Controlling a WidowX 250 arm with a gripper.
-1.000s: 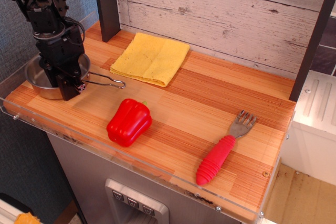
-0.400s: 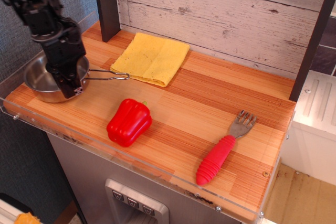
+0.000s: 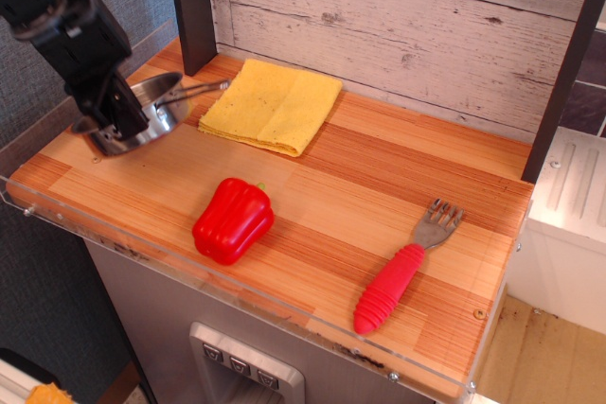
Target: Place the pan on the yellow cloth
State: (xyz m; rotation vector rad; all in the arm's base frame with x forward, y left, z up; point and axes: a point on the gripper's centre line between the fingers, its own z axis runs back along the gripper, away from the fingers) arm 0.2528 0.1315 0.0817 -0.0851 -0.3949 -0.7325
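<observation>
The shiny steel pan (image 3: 163, 107) is off the wooden tabletop at the far left. It is tilted, and its thin wire handle (image 3: 201, 89) points right toward the yellow cloth. My black gripper (image 3: 126, 123) is shut on the pan's front rim and holds it in the air. The yellow cloth (image 3: 273, 104) lies flat and folded on the table, just right of the pan, with nothing on it.
A red pepper (image 3: 233, 219) lies near the front edge. A fork with a red handle (image 3: 402, 267) lies at the front right. A dark post (image 3: 192, 7) stands behind the pan, and a whitewashed plank wall (image 3: 398, 26) runs along the back. A clear rim (image 3: 57, 210) edges the table.
My gripper has lifted the pan off the table and carried it up and to the right toward the cloth. The pan now tilts, and its handle has risen with it.
</observation>
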